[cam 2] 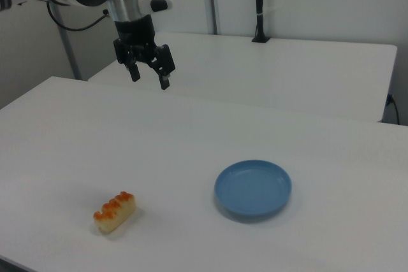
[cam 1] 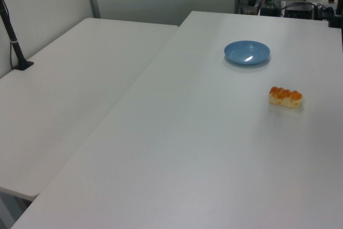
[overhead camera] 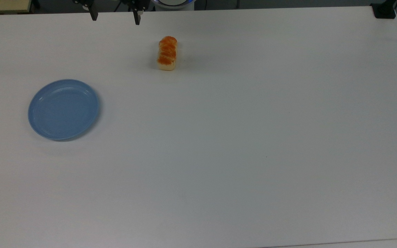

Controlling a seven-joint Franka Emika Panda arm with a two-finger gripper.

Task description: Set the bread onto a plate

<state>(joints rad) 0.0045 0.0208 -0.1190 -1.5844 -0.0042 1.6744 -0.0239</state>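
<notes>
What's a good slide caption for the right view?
Open claw hangs above the white table; bread and empty blue plate lie apart.

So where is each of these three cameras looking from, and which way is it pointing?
Top view: high above the table, looking steeply down; the open gripper hangs at the top edge, the bread below it, the plate at the top view's left.
Left view: raised at one table end, looking along it past the bread to the plate.
Right view: raised at the opposite side, showing the arm and gripper above the table.
All three share the bread and plate.
</notes>
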